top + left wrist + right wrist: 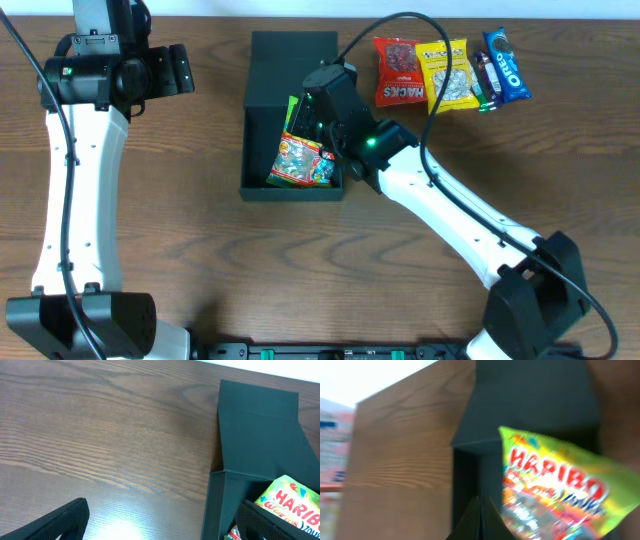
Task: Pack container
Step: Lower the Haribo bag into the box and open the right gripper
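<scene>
The black container [262,140] lies mid-table with its flap lid [293,52] folded open at the far side. A colourful Haribo packet [301,160] leans inside it against the right wall. My right gripper [312,118] hovers over the container's right half, shut, with nothing between its fingers. In the blurred right wrist view the closed fingertips [481,519] sit just left of the packet [550,490]. My left gripper [185,70] stands open at the far left, away from the box. In its own view the container [260,435] and packet [292,502] lie to the right.
Back right of the container lie a red Hacks packet [398,72], a yellow Hacks packet [446,76], a dark bar [484,80] and a blue Oreo pack [506,66]. The right arm's cable arcs over them. Bare wooden table [180,200] lies to the left and front.
</scene>
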